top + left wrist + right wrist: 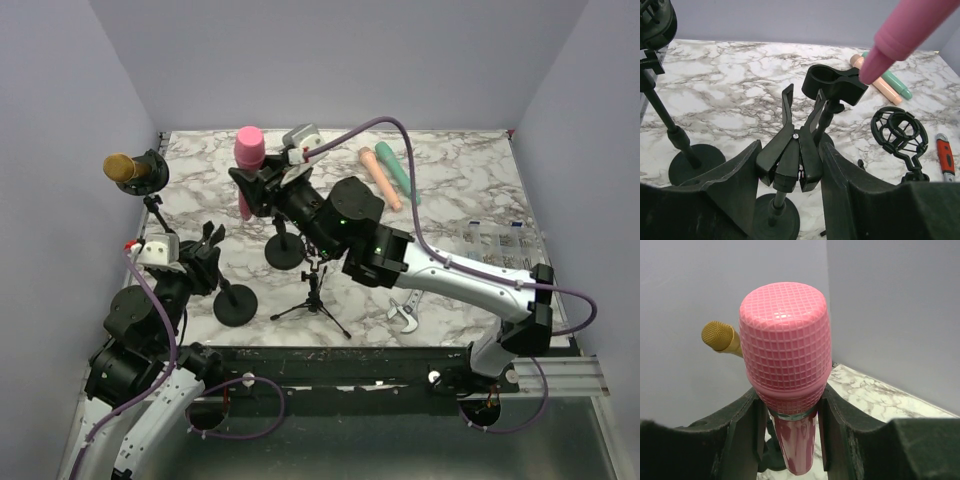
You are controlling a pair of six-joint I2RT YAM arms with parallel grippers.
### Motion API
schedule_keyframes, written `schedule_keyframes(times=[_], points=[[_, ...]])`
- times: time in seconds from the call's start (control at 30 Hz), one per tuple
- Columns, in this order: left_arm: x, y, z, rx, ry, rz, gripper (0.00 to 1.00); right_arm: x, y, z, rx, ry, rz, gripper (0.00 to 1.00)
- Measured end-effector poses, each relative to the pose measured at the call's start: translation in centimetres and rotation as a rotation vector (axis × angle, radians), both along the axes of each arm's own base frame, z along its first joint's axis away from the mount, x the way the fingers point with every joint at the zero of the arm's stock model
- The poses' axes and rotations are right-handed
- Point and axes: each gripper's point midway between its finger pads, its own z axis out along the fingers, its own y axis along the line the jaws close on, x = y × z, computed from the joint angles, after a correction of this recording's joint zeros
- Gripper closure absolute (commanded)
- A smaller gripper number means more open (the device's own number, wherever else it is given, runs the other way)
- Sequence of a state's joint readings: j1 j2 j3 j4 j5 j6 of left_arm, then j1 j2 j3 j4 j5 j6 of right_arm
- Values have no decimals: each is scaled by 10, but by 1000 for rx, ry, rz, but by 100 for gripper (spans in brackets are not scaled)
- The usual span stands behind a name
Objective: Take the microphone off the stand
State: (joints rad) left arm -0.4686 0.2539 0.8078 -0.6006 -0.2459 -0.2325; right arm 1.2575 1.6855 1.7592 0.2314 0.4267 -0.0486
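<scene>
Right fingers (742, 435) grip the pink microphone (785, 350) under its gridded head; left fingers (735, 185) are empty near a black clip stand (790, 160).

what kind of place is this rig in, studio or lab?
Most likely a lab robot cell, not a studio. A marble-patterned tabletop is boxed in by plain lavender walls. The items look like staged props: a pink microphone, a gold microphone and a loose wrench.
</scene>
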Motion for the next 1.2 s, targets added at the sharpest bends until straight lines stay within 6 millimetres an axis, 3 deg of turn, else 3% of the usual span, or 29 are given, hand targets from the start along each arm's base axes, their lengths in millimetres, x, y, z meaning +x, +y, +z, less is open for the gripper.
schedule_keyframes(times=[0.13, 0.23, 0.3, 0.33, 0.43, 0.63, 0.77, 0.9, 1.07, 1.2], points=[[-3, -3, -2, -10, 20, -18, 22, -3, -33, 4, 31, -2, -42, 99], [-6, -4, -8, -5, 51, -30, 16, -5, -51, 3, 39, -2, -69, 99], [-7, -5, -11, 1, 72, -36, 3, -5, -60, 1, 38, -1, -88, 99], [-8, -6, -11, 4, 79, -40, 1, -4, -64, 0, 37, -2, -96, 99], [-11, -6, 1, 5, 83, -47, 1, -3, -73, -5, 25, -2, -124, 99], [-25, 2, 62, -27, 35, -47, 2, 1, -77, -15, -5, -1, -157, 99], [-31, 4, 83, -30, 47, -45, 4, 1, -77, -23, -20, 3, -157, 99], [-27, 3, 72, 9, 128, -39, 11, 0, -81, -27, -27, 5, -157, 99], [-18, 2, 45, 98, 252, -24, 23, -2, -87, -27, -24, 4, -157, 99], [-11, 5, 39, 144, 276, -6, 31, -4, -92, -26, -19, 3, -157, 99]])
